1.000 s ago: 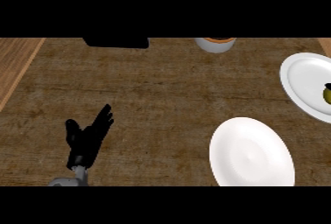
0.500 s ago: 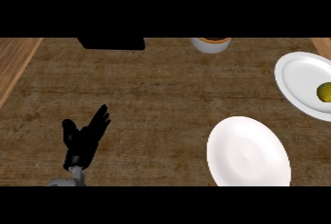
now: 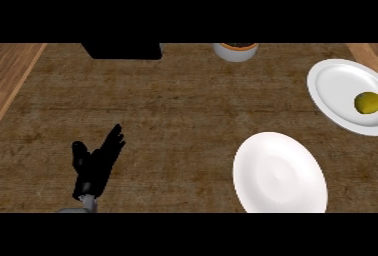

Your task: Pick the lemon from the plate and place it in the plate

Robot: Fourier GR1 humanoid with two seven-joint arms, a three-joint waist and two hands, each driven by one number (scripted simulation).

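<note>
Counter top (image 3: 184, 100), under the matt black left hand (image 3: 92, 167): dark brown, matt, coarse grain. Edge strip (image 3: 18, 70), left of hand: paler wood, smooth. Near plate (image 3: 279, 172) and far plate (image 3: 332, 80), right of hand: white, smooth, glossy. Lemon (image 3: 366, 102): dull yellow-green.

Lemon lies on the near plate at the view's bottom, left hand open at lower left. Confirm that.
Wrong on the plate. The head view shows the lemon on the far plate at the right edge, not on the near plate; the left hand is open at lower left.
</note>
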